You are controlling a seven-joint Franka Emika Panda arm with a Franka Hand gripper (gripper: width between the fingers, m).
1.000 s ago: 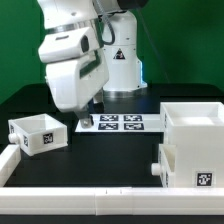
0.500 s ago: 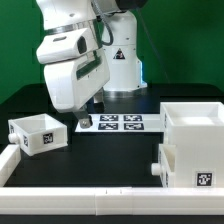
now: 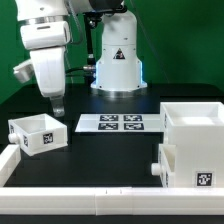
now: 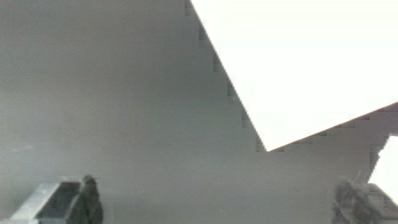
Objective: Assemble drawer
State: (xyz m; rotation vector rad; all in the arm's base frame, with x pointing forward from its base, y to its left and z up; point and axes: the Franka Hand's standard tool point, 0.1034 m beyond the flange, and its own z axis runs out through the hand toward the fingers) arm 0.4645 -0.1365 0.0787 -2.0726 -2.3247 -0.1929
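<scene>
A small white open-topped drawer box (image 3: 38, 133) with a marker tag sits on the black table at the exterior view's left. A larger white drawer housing (image 3: 195, 145) stands at the exterior view's right. My gripper (image 3: 57, 111) hangs just behind the small box and above its far right corner, not touching it. In the wrist view my gripper (image 4: 217, 205) is open, its two fingers wide apart over bare grey table with nothing between them. A white corner (image 4: 311, 60) shows ahead of the fingers; I cannot tell which part it is.
The marker board (image 3: 120, 123) lies flat mid-table between the two parts. A low white rail (image 3: 100, 199) runs along the table's front and its left side in the exterior view. The arm's white base (image 3: 117, 60) stands at the back.
The arm has swung toward the exterior view's left, from over the marker board's left end to behind the small drawer box. No part has moved.
</scene>
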